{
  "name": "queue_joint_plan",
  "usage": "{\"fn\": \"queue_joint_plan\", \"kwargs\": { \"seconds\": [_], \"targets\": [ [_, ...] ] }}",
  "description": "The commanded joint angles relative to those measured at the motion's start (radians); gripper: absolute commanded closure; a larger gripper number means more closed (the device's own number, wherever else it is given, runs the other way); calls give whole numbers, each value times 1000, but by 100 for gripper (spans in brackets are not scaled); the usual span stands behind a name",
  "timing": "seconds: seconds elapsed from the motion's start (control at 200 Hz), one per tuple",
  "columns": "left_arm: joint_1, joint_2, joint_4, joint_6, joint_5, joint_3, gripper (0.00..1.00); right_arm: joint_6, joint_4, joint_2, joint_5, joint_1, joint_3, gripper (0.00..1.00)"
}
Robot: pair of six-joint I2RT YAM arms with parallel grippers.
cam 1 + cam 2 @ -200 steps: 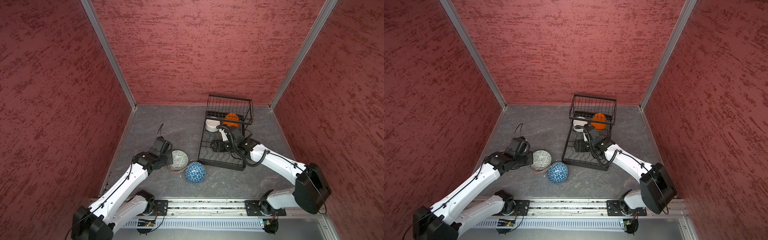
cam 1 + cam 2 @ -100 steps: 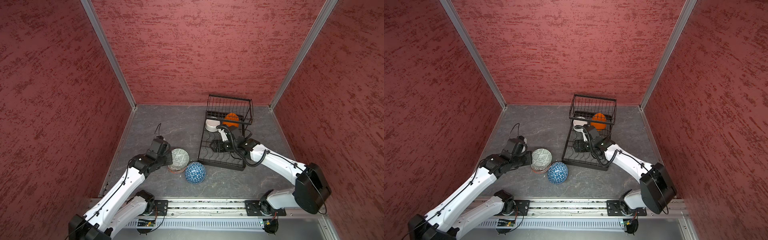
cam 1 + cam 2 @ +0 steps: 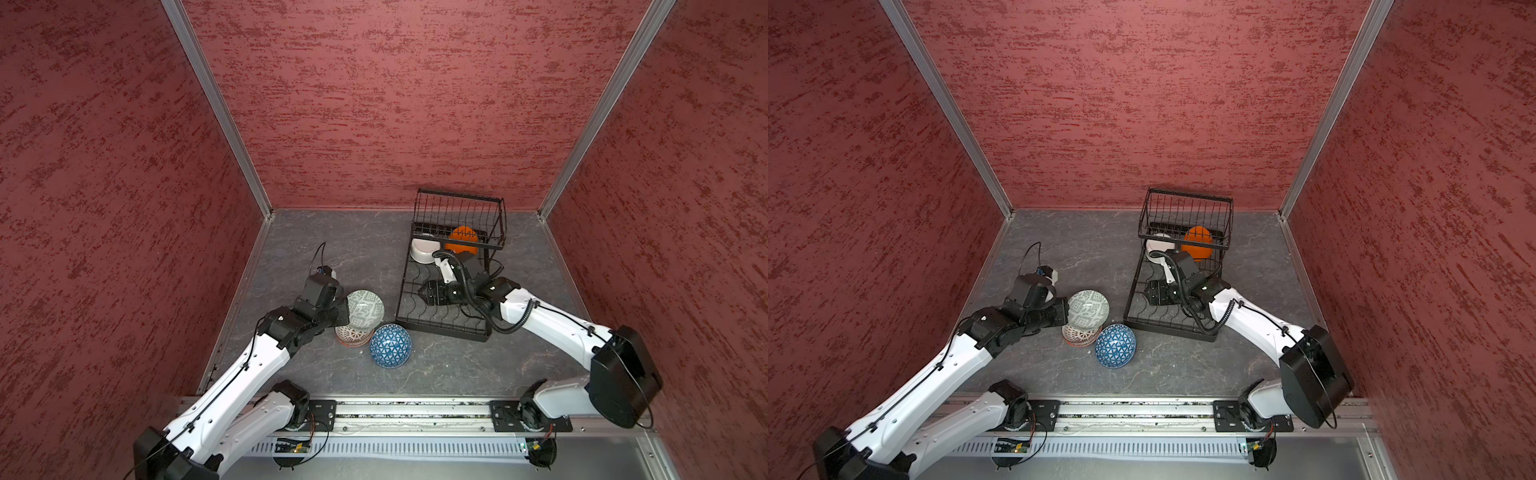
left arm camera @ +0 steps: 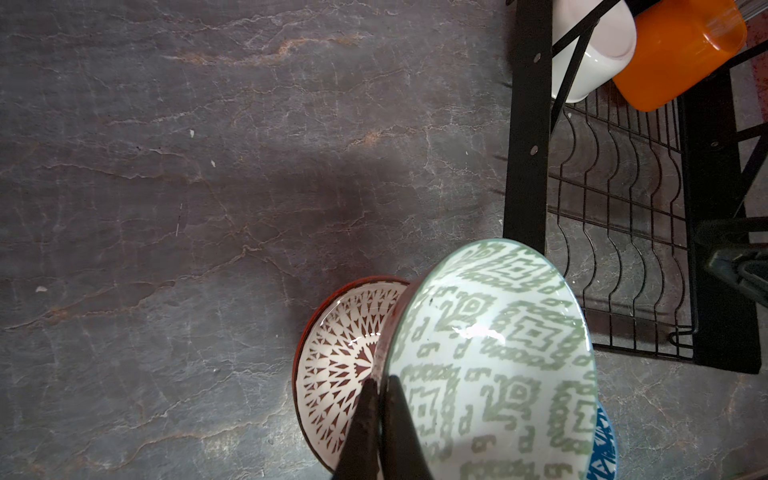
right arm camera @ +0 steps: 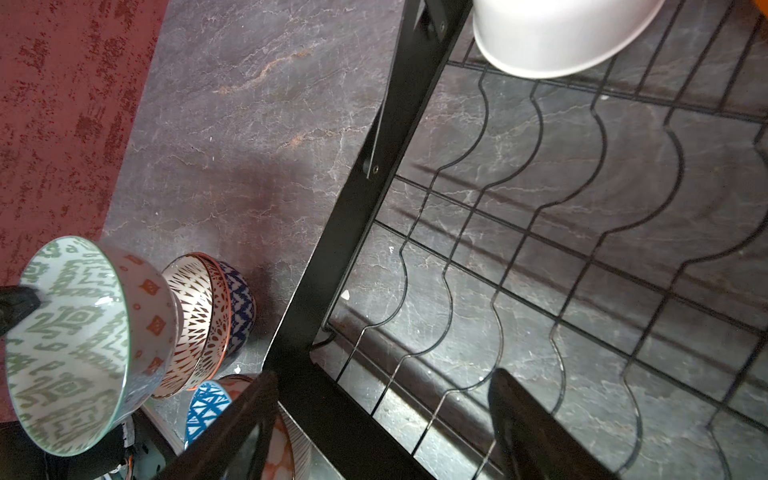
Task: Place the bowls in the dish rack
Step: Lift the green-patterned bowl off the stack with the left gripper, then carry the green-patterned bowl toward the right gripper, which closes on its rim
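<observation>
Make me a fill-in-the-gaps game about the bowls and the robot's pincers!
1. The left pincer is shut on the rim of the ___ patterned bowl.
2. In the dish rack, beside the white bowl, lies a plain bowl coloured ___.
3. The right pincer hangs ___ over the dish rack.
4. The blue triangle-patterned bowl lies ___ on the table.
Missing words: grey-green; orange; open; right way up.

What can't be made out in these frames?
Bowl stack count: top views, held green bowl covers it.
White bowl: right wrist view, cut by the frame edge.
Orange bowl: top views, dish rack wires cross it.
Left fingers: left wrist view, only tips in frame.
</observation>
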Motion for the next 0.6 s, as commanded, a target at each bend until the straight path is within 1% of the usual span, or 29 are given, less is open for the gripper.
{"fn": "queue_joint_plan", "kwargs": {
  "seconds": [0.0,0.266,0.596],
  "targets": [
    [-18,-1,79,12,-9,39,100,19,33,-30,-38,10,27,21],
    [-78,43,134,14,-46,54,100,47,24,-71,-34,37,40,23],
    [-174,166,201,33,-110,123,100,54,4,-82,-32,63,58,29]
  ]
}}
